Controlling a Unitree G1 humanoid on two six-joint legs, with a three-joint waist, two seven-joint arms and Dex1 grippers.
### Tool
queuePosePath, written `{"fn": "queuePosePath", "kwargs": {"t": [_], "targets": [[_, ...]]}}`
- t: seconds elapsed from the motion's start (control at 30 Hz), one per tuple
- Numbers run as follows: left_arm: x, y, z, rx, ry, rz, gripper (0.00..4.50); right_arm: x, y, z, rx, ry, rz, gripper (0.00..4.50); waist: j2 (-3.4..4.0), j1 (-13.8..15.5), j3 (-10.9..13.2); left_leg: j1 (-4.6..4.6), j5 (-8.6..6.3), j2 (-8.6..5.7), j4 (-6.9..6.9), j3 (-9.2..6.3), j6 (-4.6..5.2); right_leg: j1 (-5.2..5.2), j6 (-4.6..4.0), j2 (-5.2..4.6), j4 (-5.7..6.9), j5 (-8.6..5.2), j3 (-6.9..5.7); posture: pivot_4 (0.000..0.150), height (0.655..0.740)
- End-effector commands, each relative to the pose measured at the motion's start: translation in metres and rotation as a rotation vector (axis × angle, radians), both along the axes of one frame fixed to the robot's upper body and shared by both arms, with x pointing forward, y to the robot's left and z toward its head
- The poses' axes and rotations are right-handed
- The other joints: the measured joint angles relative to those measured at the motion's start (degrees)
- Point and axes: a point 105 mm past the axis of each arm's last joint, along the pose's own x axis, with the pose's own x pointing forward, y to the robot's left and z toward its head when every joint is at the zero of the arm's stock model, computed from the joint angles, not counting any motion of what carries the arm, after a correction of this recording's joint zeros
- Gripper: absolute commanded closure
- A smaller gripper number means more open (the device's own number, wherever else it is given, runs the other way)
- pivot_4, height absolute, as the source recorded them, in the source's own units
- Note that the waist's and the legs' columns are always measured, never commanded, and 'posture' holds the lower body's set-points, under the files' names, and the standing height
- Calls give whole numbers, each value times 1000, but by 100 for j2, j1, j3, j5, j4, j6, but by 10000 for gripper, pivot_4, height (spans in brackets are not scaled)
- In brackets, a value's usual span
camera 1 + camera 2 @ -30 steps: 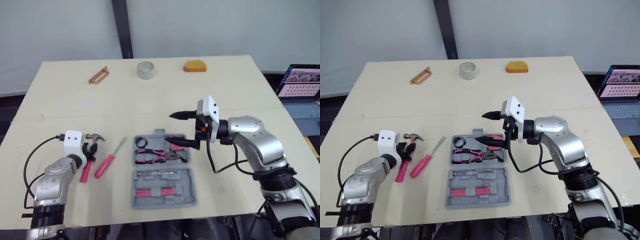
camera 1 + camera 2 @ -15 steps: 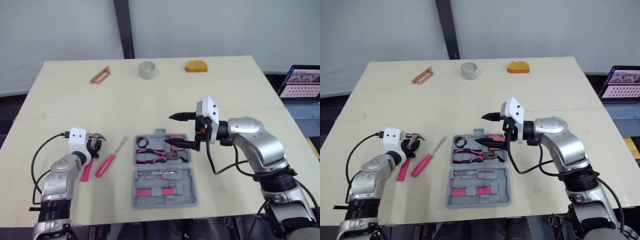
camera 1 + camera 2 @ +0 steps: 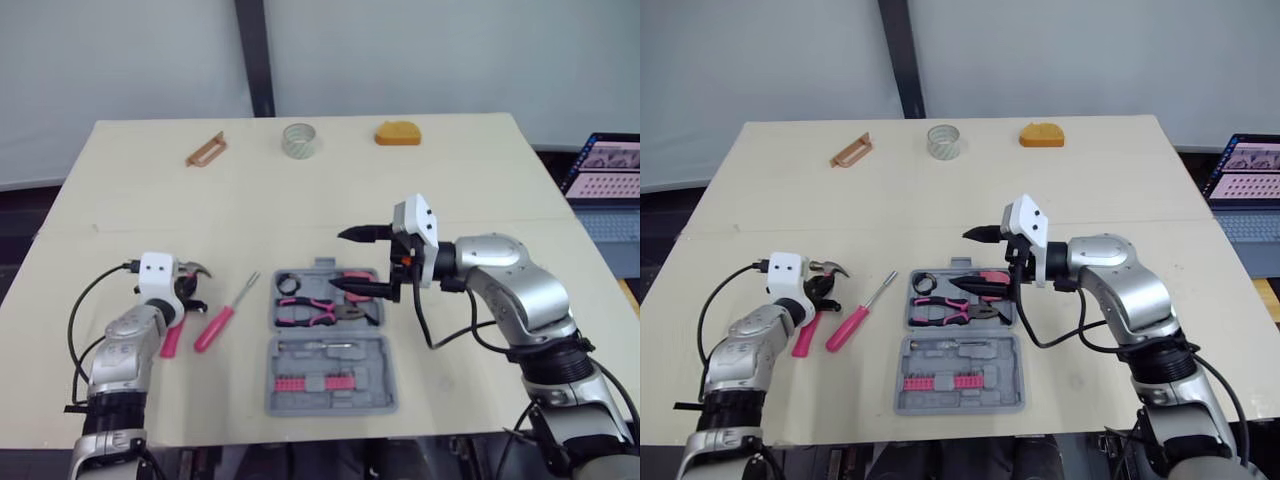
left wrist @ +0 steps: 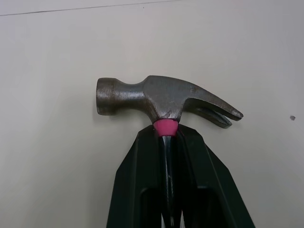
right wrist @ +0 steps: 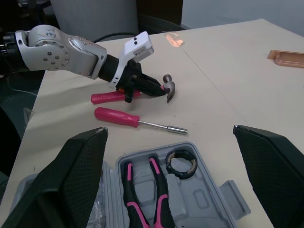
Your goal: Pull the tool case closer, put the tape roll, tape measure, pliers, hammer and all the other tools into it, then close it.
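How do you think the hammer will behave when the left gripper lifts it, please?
Likely top-heavy: the hammer has a bulky metal head. The left gripper grips just below it, so sag should be small; the thin neck might twist.

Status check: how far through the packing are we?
Done: the tool case sits open near the robot, pliers already in it. In hand: the left gripper is shut on the hammer below its head; the right gripper hovers open over the case. Left: the screwdriver beside the hammer, then closing.
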Motion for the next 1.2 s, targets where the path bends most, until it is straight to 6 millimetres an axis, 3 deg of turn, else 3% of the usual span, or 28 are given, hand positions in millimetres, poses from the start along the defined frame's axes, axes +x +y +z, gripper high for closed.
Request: {"fn": "queuePosePath", "kwargs": {"t": [0.03,0.43,0.63,0.87,1.0,1.2], "targets": [[-5,2,-18,-6,61,12,44589,-5,-2,11,17,-46,13,0,4,0,-2,0,2,0,0,0,-1,0,0,0,1,0,0,1500,7400],[-2,14,2,21,10,0,44589,-5,0,18,61,-58,31,0,13,-20,-7,1,2,0,-2,-1,-2,-1,0,0,1,0,0,1500,7400],[0,16,44,37,-59,-93,44589,-4,-3,21,62,-70,35,0,-20,-97,13,-4,2,1,-5,-1,-2,-6,0,1,-1,0,-1,1500,7400],[-7,17,91,131,-25,-325,44589,-8,-8,22,50,-77,46,0,-56,-168,37,-30,1,1,-17,0,-2,-39,0,2,-2,0,-5,1500,7400],[-18,-12,121,205,25,-593,44589,-17,-19,14,-1,-66,56,0,-57,-139,37,-57,1,0,-17,2,-2,-68,0,1,1,0,-5,1500,7400],[-33,-66,122,265,112,-889,44589,-28,-41,1,-118,-61,56,0,-59,-139,42,-99,0,-2,-12,2,0,-102,1,1,2,0,-10,1500,7400]]}}
